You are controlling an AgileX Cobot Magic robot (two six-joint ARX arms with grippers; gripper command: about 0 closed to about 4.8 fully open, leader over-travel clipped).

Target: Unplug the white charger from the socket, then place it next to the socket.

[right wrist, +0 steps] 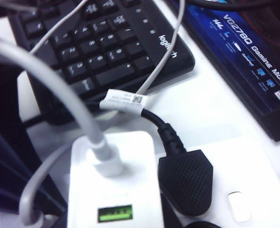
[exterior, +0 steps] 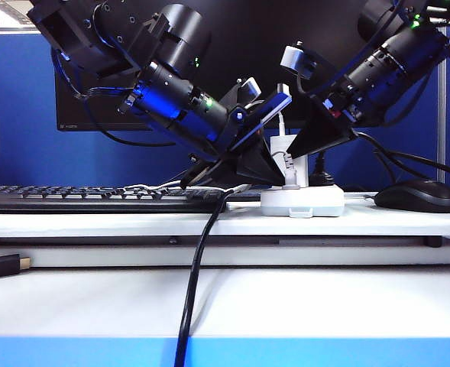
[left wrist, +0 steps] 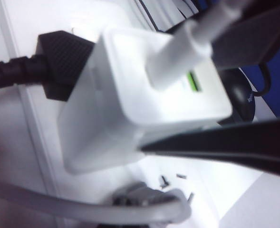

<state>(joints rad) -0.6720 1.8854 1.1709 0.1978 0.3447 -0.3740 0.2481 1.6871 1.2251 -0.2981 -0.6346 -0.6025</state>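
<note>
The white charger (exterior: 280, 145) stands upright on the socket (exterior: 305, 202), with its thin white cable leaving the top end. My right gripper (exterior: 292, 157) comes down from the upper right. In the left wrist view its black fingers (left wrist: 225, 142) lie on both sides of the charger (left wrist: 144, 95), shut on it. In the right wrist view the charger (right wrist: 113, 190), with its green port, sits beside a round black plug (right wrist: 185, 180) on the socket (right wrist: 258, 185). My left gripper (exterior: 274, 178) rests low at the socket's left end; its jaws are shut. The charger's foot is hidden.
A black keyboard (exterior: 95, 199) lies left of the socket and a black mouse (exterior: 417, 196) to its right. A monitor (exterior: 240, 46) stands behind. A thick black cable (exterior: 198, 267) hangs over the desk's front edge. A smaller white cable plug (exterior: 291, 177) sits in the socket's front.
</note>
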